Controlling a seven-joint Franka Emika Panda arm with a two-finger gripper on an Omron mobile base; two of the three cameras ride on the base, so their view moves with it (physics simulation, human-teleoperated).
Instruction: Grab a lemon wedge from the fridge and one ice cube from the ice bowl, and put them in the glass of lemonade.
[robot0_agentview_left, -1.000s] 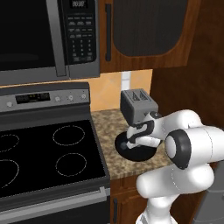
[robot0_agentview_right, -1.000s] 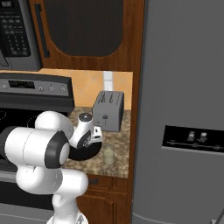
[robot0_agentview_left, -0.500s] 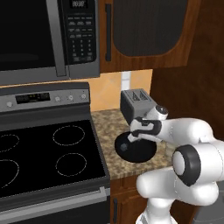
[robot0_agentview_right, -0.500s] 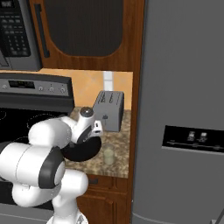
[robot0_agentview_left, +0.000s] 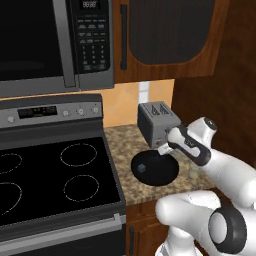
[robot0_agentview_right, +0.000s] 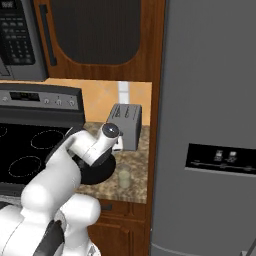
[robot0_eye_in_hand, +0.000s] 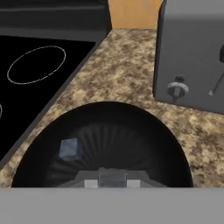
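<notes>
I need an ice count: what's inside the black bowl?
The ice bowl holds one loose ice cube; the shut gripper pinches another. The bowl's near part is hidden.

Granite counter (robot0_agentview_left: 125, 142): toaster (robot0_agentview_left: 156, 123), ice bowl (robot0_agentview_left: 154, 169), glass of lemonade (robot0_agentview_right: 124, 177)

Your arm (robot0_agentview_left: 235, 172) is all glossy white rounded shells, chunky and tube-like, with dark grey rings at the joints. There's a round grey cap with a pale centre on the wrist (robot0_agentview_right: 110, 131), a black band wrapping the forearm link (robot0_agentview_left: 192, 147), and a big dark disc on the near elbow (robot0_agentview_left: 227, 230).
</notes>
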